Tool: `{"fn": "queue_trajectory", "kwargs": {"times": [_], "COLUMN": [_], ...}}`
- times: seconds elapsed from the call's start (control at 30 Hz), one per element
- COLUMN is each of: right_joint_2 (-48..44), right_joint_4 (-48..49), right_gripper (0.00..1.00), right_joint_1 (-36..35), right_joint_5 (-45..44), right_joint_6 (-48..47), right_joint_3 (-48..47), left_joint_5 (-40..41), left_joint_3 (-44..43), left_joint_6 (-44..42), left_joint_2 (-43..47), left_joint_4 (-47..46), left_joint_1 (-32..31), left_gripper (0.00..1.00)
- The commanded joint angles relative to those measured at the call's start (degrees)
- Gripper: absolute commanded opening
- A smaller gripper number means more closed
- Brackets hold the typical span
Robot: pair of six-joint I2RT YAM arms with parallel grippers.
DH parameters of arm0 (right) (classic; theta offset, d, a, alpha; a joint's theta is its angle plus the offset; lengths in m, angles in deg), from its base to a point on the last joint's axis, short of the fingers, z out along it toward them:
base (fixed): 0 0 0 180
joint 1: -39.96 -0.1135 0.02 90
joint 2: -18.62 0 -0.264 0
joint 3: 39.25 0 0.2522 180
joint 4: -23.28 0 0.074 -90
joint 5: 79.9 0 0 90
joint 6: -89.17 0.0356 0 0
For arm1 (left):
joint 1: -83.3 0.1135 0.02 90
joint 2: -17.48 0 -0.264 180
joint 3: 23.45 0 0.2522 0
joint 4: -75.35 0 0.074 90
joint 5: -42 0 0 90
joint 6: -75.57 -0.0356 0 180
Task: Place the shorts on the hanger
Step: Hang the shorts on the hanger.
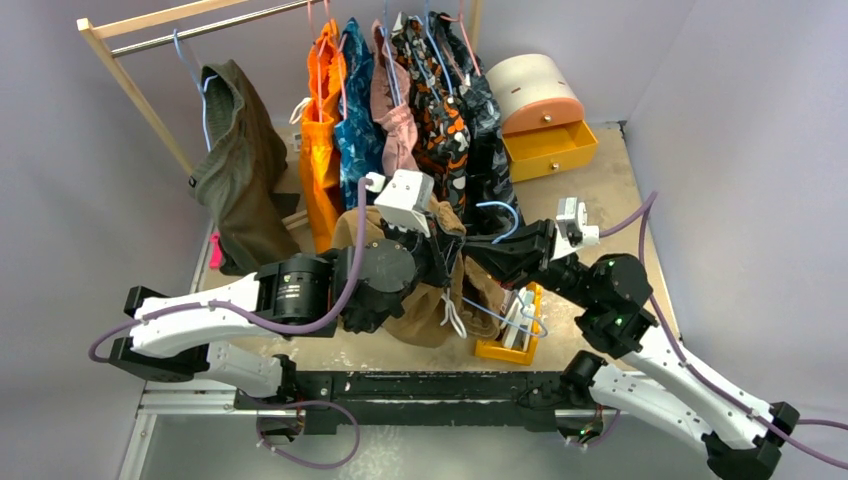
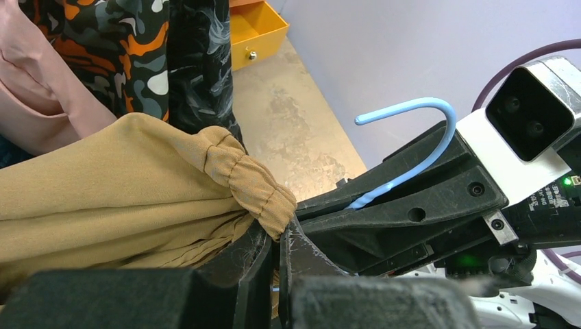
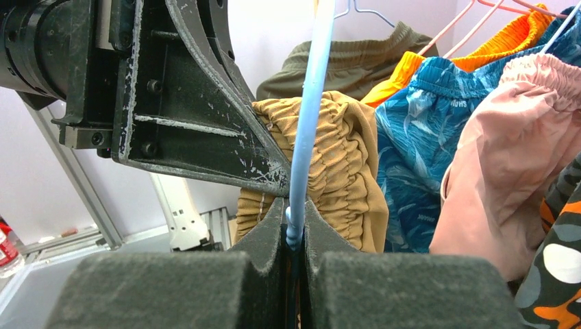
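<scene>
The right end effector is clamping shut on the neck of the light-blue hanger, whose stem is running straight out from its jaws. The left end effector, meeting it tip to tip, is pinching the gathered waistband of the tan shorts, bunched just beyond that stem. Of the 2 arms, the left looks better placed for drawing the waistband over the frame.

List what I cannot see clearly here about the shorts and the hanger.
- Top view: both arms cover most of the hanger and the waistband of the shorts.
- Right wrist view: the top edge cuts off the hook; the right hand hides the frame below it.
- Left wrist view: the right hand hides the frame; the left hand covers the shorts' lower part.
- No view shows whether the waistband is on the hanger.
</scene>
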Motion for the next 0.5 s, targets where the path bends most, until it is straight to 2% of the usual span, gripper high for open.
{"fn": "queue_trajectory", "kwargs": {"times": [0.0,0.23,0.27,0.37,0.47], "right_joint_2": [-0.28,-3.24,-3.44,-3.61,-2.92], "right_joint_4": [11.51,10.97,11.11,11.74,14.19], "right_gripper": [0.00,0.00,0.00,0.00,0.00], "right_joint_1": [-0.61,-0.61,-0.61,-0.61,-0.59], "right_joint_5": [2.00,1.23,1.14,1.21,1.34], "right_joint_6": [3.57,4.35,4.51,5.08,6.08], "right_joint_3": [0.40,1.42,1.47,1.76,2.44], "left_joint_5": [-4.65,-3.28,-3.15,-3.73,-4.51], "left_joint_3": [-1.85,2.02,2.76,4.54,4.96], "left_joint_6": [0.05,1.18,1.44,1.71,1.64], "left_joint_2": [-1.89,2.09,2.85,4.77,5.09], "left_joint_4": [-2.79,-1.52,-1.38,-1.67,-1.56], "left_joint_1": [-0.06,-0.02,-0.10,-0.03,-0.07], "left_gripper": [0.00,0.00,0.05,0.29,0.44]}}
